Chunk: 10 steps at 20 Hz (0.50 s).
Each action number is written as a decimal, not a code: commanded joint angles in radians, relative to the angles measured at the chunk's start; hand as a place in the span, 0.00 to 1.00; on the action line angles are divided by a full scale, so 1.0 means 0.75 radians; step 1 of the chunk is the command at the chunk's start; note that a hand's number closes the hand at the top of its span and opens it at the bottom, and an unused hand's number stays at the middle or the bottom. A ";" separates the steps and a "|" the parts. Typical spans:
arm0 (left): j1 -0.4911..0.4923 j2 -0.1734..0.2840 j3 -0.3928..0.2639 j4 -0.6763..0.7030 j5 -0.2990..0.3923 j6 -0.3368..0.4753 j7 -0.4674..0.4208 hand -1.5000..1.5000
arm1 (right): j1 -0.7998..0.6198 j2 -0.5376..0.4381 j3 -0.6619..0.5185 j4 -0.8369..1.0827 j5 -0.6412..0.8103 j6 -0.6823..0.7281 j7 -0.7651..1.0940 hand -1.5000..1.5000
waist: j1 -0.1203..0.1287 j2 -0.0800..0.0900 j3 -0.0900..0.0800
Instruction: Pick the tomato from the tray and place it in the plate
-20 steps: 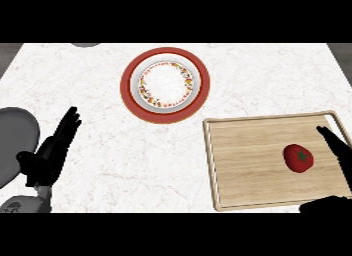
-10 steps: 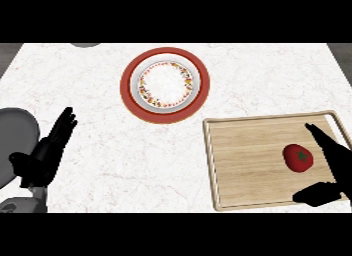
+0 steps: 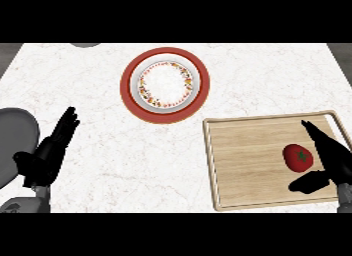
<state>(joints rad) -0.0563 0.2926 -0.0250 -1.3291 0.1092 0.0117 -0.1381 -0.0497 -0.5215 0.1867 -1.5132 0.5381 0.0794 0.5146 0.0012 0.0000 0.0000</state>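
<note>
Tomato (image 3: 298, 157) lying on the wooden tray (image 3: 245, 150), right of centre, green stem mark facing up. Right robot hand (image 3: 330, 162) just beside it on the right, fingers straight, thumb spread below; open wide, holding nothing, contact with the tomato not clear. Left robot hand (image 3: 50, 152) at lower left, open, resting near a grey round object (image 3: 5, 145).

Likely light, smooth, round, soft under pressure; prone to rolling. Best taken across the widest part, fingers on one side, thumb opposite.

Raised tray rim to clear on lifting. Red-rimmed plate (image 3: 165, 84) well apart, up and left. Bare white marble worktop (image 3: 135, 160) between tray and plate; open path.
</note>
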 commanded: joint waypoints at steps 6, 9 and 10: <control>-0.064 -0.031 0.034 0.035 -0.034 -0.019 0.038 0.50 | -0.062 0.104 0.010 0.172 0.066 0.052 -0.204 1.00 | 0.000 0.000 0.000; 0.049 -0.018 0.030 -0.109 -0.020 -0.033 0.067 0.50 | -0.097 0.156 0.022 0.250 0.133 -0.023 -0.251 1.00 | 0.012 0.000 0.001; 0.031 0.008 0.067 -0.027 -0.007 -0.084 -0.001 0.50 | -0.047 0.080 -0.038 0.202 0.092 0.023 -0.326 1.00 | 0.002 0.000 0.000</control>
<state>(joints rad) -0.0530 0.2735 -0.0020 -1.3361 0.0888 -0.0108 -0.1338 -0.0896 -0.4740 0.1714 -1.4045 0.5914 0.1124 0.3437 0.0005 -0.0094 -0.0157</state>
